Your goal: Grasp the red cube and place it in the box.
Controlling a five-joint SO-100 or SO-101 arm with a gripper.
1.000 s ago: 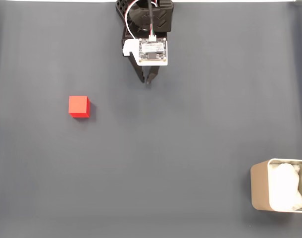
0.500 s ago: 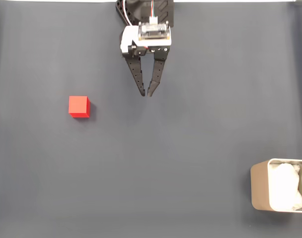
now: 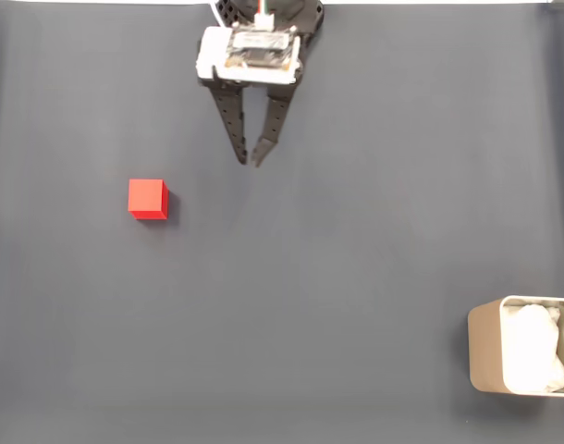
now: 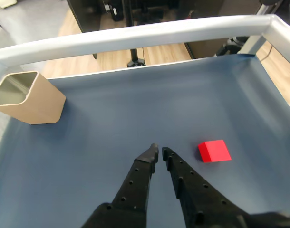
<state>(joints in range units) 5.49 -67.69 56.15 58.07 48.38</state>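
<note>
Gripper (image 3: pixel 248 162) at top centre of the fixed view, fingers pointing down to 6 o'clock, tips nearly together w/ only a thin gap, nothing held. In the wrist view the gripper (image 4: pixel 159 152) shows the same narrow slit, tips over bare dark mat (image 4: pixel 111 114). Cube (image 3: pixel 148 199) sits on mat at approx 8 o'clock from the tips in the fixed view, well apart; in the wrist view the cube (image 4: pixel 214 151) is near, at 3 o'clock. Box (image 3: pixel 485 356) at 5 o'clock, far corner, white padding (image 3: pixel 533 350) inside
</note>
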